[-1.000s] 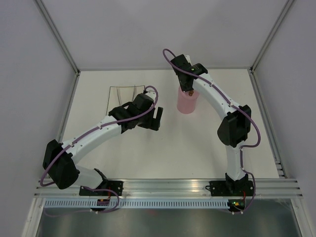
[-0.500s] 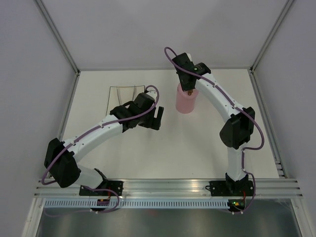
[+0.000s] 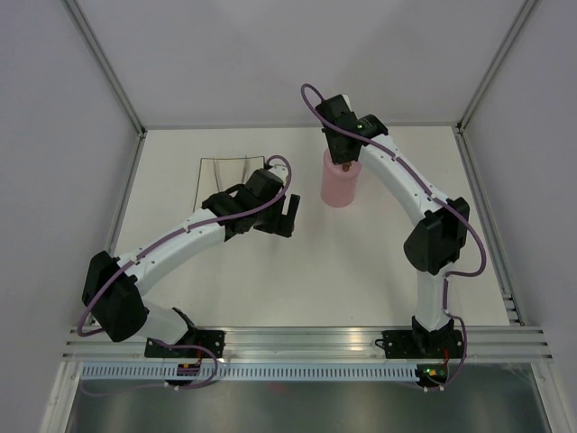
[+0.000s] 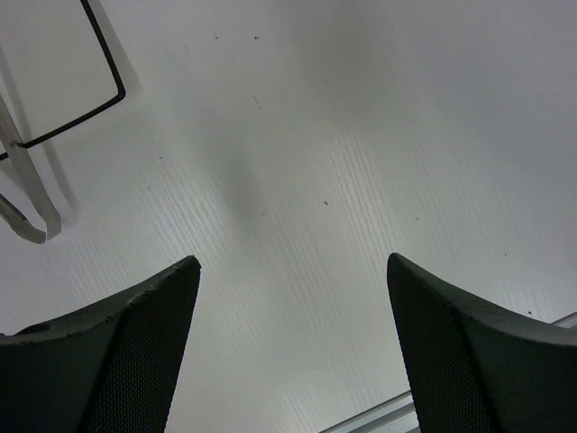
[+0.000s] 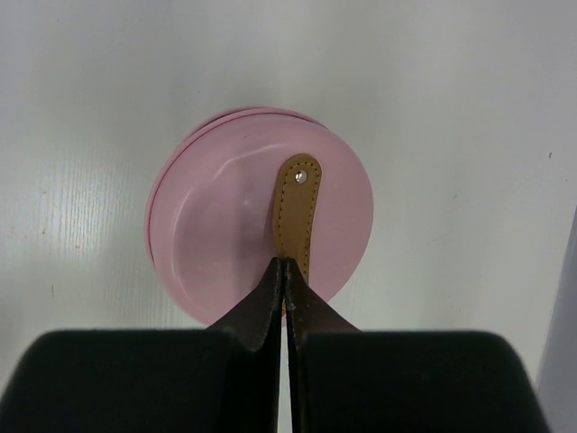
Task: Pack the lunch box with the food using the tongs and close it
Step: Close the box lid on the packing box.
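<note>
The pink lunch box [image 3: 340, 185] stands at the back of the table with its round lid [image 5: 225, 216] on it. The lid's brown handle [image 5: 297, 203] faces up. My right gripper [image 5: 286, 262] is shut right over the lid, its tips meeting above the near end of the handle; nothing shows between them. The silvery tongs [image 3: 245, 168] lie on the white plate [image 3: 216, 180], and their bent end [image 4: 27, 212] pokes past the plate's corner. My left gripper [image 4: 293, 271] hangs open over bare table, right of the plate. The food is out of view.
White walls and metal frame posts close in the table at the back and both sides. An aluminium rail [image 3: 306, 341] runs along the near edge by the arm bases. The plate's black rim [image 4: 106, 63] is close to my left fingers.
My right arm's elbow has swung a little to the right while its gripper stayed over the lunch box lid. The left arm has barely moved.
</note>
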`<state>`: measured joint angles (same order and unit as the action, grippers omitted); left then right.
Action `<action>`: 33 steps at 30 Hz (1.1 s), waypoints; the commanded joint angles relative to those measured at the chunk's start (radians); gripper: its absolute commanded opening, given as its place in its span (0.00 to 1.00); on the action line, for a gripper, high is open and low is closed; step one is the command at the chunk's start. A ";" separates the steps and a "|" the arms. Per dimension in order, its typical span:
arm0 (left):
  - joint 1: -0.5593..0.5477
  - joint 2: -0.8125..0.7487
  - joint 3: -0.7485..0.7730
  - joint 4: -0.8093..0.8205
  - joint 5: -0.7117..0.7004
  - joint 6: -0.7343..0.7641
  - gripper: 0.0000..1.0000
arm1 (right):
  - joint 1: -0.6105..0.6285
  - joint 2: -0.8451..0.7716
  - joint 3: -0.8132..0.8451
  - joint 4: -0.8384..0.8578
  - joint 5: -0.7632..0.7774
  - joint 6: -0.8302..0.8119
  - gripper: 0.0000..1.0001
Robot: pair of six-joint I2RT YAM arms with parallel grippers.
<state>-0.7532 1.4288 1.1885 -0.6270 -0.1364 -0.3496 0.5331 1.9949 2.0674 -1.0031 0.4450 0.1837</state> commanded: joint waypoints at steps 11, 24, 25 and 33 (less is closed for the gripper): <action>-0.003 0.030 0.066 0.019 0.052 -0.006 0.89 | 0.004 0.071 -0.079 0.132 -0.072 -0.032 0.00; 0.011 0.067 0.150 0.090 0.021 -0.022 0.89 | 0.002 0.065 -0.081 0.158 -0.196 -0.081 0.01; 0.021 0.073 0.163 0.104 0.027 -0.025 0.89 | 0.001 0.061 -0.079 0.165 -0.225 -0.084 0.02; 0.195 0.225 0.376 0.217 0.123 -0.123 0.83 | -0.047 0.051 -0.089 0.233 -0.360 -0.059 0.02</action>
<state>-0.5941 1.5978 1.4708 -0.4992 -0.0463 -0.4057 0.5079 2.0434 2.0018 -0.7845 0.2115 0.1009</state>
